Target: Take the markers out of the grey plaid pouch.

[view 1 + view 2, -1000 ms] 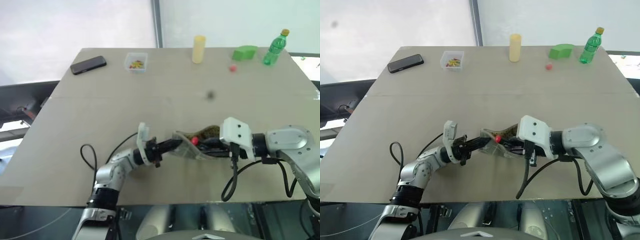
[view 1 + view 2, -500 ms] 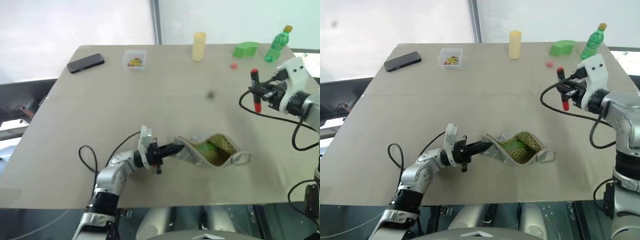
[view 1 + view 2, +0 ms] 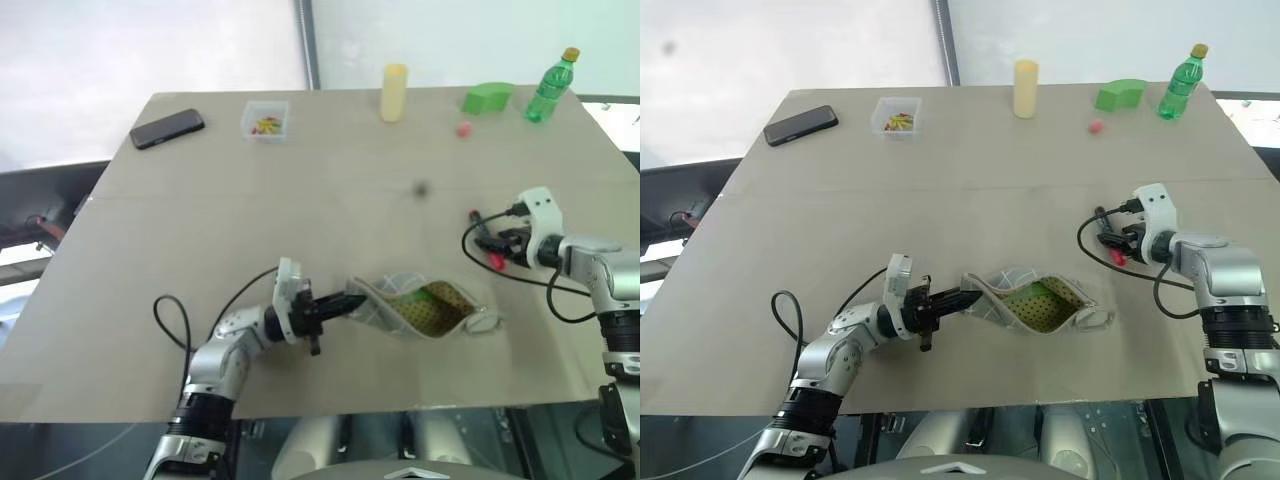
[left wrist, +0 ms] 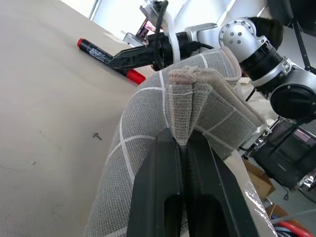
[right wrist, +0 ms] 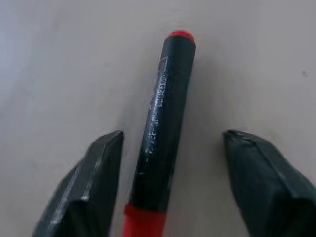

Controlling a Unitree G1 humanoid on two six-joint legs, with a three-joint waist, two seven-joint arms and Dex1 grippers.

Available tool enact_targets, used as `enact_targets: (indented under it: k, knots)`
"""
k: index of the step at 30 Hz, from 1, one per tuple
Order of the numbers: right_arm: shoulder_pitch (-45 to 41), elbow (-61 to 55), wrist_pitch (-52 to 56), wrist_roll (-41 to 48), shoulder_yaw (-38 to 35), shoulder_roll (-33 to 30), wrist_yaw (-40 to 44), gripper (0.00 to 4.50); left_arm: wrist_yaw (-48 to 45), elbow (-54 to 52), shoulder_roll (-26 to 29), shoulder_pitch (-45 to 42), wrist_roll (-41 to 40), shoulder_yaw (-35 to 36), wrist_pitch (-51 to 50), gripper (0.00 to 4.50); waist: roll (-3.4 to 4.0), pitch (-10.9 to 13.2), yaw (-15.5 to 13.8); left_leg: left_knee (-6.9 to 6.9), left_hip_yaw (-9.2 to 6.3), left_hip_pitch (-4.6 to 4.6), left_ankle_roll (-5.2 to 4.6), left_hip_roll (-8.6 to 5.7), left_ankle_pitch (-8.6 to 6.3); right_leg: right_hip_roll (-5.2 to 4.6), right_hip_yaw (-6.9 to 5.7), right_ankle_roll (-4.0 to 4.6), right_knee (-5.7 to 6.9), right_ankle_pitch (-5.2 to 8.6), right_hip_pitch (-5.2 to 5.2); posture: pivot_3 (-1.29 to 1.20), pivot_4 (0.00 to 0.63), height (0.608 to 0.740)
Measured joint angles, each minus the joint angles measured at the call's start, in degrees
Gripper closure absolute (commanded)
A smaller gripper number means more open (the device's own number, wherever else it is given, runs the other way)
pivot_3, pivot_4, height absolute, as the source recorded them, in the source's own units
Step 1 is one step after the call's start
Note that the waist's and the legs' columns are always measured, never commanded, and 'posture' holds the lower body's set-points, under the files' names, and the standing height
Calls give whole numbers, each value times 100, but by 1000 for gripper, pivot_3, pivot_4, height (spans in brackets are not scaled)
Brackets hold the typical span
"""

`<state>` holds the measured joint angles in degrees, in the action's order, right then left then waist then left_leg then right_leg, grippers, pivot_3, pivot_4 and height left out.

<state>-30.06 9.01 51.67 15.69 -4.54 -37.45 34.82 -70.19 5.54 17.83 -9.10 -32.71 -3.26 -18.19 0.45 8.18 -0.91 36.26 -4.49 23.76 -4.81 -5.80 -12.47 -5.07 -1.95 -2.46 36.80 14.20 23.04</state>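
Since the earlier frames, our right gripper (image 3: 487,243) has carried the marker (image 3: 484,239) from high by the bottle down to the table (image 3: 330,170) right of the pouch (image 3: 415,305), and its jaws have sprung apart. Head views: the marker lies on the tabletop between those spread fingers; the pouch sits near the front edge, mouth gaping on tan dotted lining with something green inside, while our left gripper (image 3: 343,302) stays clamped on its left end. Left wrist view: the black fingers (image 4: 163,197) pinch a folded seam of grey woven cloth crossed by white grid lines. Right wrist view: the marker is a slim black barrel with small print, red at both ends, free of both pads (image 5: 86,192). To finish well, we judge the right gripper should lift straight off without nudging the round barrel, and the left should keep the mouth propped.
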Motion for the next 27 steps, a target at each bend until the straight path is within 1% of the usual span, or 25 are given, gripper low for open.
enact_targets:
  k: [2, 3, 5, 8, 12, 14, 17, 18, 21, 25, 27]
  knots:
    - [131, -265, -67, 10, -41, 15, -100, 65, -3, 27, -2, 42, 1, 34, 75, 4500, 7, -1, 15, 0, 0, -1, 0, 1, 0, 1, 1, 0, 2, 0, 1, 0, 150, 740]
    - [175, -456, -71, 74, -182, 100, -167, 65, -9, 66, -4, 50, 1, 43, 122, 4500, 15, -2, 25, 0, 0, -1, 0, 2, 0, 2, 3, -1, 2, 0, 1, 0, 150, 740]
    - [225, -1119, -89, 370, -550, 222, -206, 65, -53, 146, -15, 59, 4, 43, 211, 4500, 36, 1, 19, 0, 0, -3, -2, 2, -1, 5, 5, -1, 3, 0, 1, 0, 150, 740]
    - [255, -2336, 97, 928, -1076, 200, -186, 65, -104, 188, -18, 71, 21, 42, 302, 4500, 39, -2, 6, -1, -4, -5, -3, 6, -2, 9, 1, -2, 4, 0, 1, 0, 150, 740]
    - [709, -4353, 977, 2327, -1673, -293, 116, 65, -172, 281, -27, -18, 26, 44, 365, 4500, 44, -5, -3, -3, -10, -4, -4, 7, -3, 8, -2, -4, 1, 2, 0, 0, 150, 740]
    - [863, -4876, 1289, 2922, -1815, -385, 154, 65, -215, 397, -27, -93, 26, 51, 358, 4500, 49, -10, 1, -2, -10, -7, -5, 8, -3, 8, -3, -4, 1, 3, -1, 0, 150, 740]
    - [1256, -5366, 1583, 3706, -1917, -412, 77, 65, -255, 563, -38, -222, 24, 47, 346, 4500, 51, -13, 2, 1, -11, -8, -5, 9, -3, 6, -5, -18, 3, 12, -3, 0, 150, 740]
    - [1545, -5527, 1645, 3924, -1900, -424, 33, 65, -272, 629, -47, -279, 21, 48, 329, 4500, 51, -13, 1, 2, -12, -8, -4, 9, -3, 5, -5, -17, 2, 12, -4, 0, 150, 740]
    - [2029, -5734, 1657, 4098, -1846, -557, -68, 65, -308, 732, -48, -334, 8, 60, 257, 4500, 55, -15, 3, 8, -10, -9, -3, 9, -3, 4, -5, -16, 3, 8, -6, 0, 150, 740]
    - [2224, -5773, 1554, 4336, -1810, -688, -87, 65, -324, 799, -50, -395, -6, 74, 195, 4500, 55, -16, 3, 8, -12, -11, -4, 12, -2, 4, -14, -16, 3, 3, -7, 0, 150, 740]
    - [2360, -5770, 1500, 4368, -1651, -756, -30, 65, -321, 795, -51, -402, -7, 76, 158, 4500, 56, -16, 0, 8, -14, -10, -5, 14, -1, 5, -18, -19, 3, 1, -8, 0, 150, 740]
